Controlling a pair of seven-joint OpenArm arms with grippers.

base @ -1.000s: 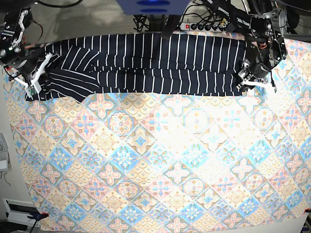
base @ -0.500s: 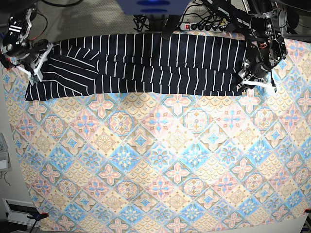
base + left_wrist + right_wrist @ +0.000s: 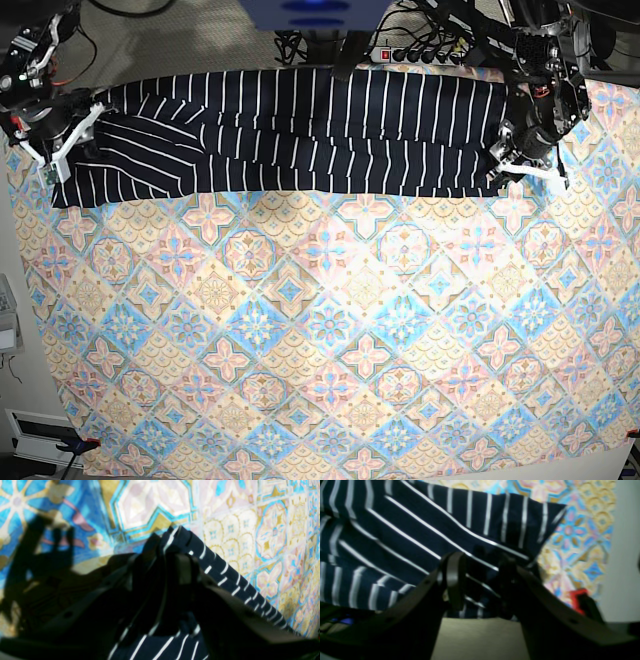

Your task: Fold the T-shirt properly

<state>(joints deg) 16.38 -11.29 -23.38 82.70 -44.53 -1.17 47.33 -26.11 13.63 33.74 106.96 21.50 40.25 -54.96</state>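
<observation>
At the far left of the base view, in the upper left of the frame, the right gripper (image 3: 62, 150) sits at the left end of the dark navy cloth T-shirt with thin white pinstripes (image 3: 300, 130). In the right wrist view, the two dark fingers (image 3: 453, 577) of this gripper (image 3: 480, 580) stand apart, with the striped cloth (image 3: 420, 535) lying below and between them. I cannot tell from these views if the fingers press the cloth or are only released above it. A small red object (image 3: 578, 597) shows at the right of that view, near the edge of the pastel diamond-tile tablecloth (image 3: 582, 525).

The T-shirt is spread as a long, narrow band across the top of the base view, from the upper left to the upper right. It lies on the tablecloth (image 3: 330, 340), which fills the middle and lower part of the frame. At the left end, a diagonal fold of cloth lies over the band.

In the upper right of the base view, the left gripper (image 3: 515, 160) is at the right end of the shirt. In the left wrist view, its fingers (image 3: 185, 570) are partly open around a bunched corner of the striped cloth (image 3: 212, 562), which sticks out above the tips of this gripper (image 3: 167, 567). The tablecloth (image 3: 262, 530) shows behind it.
</observation>
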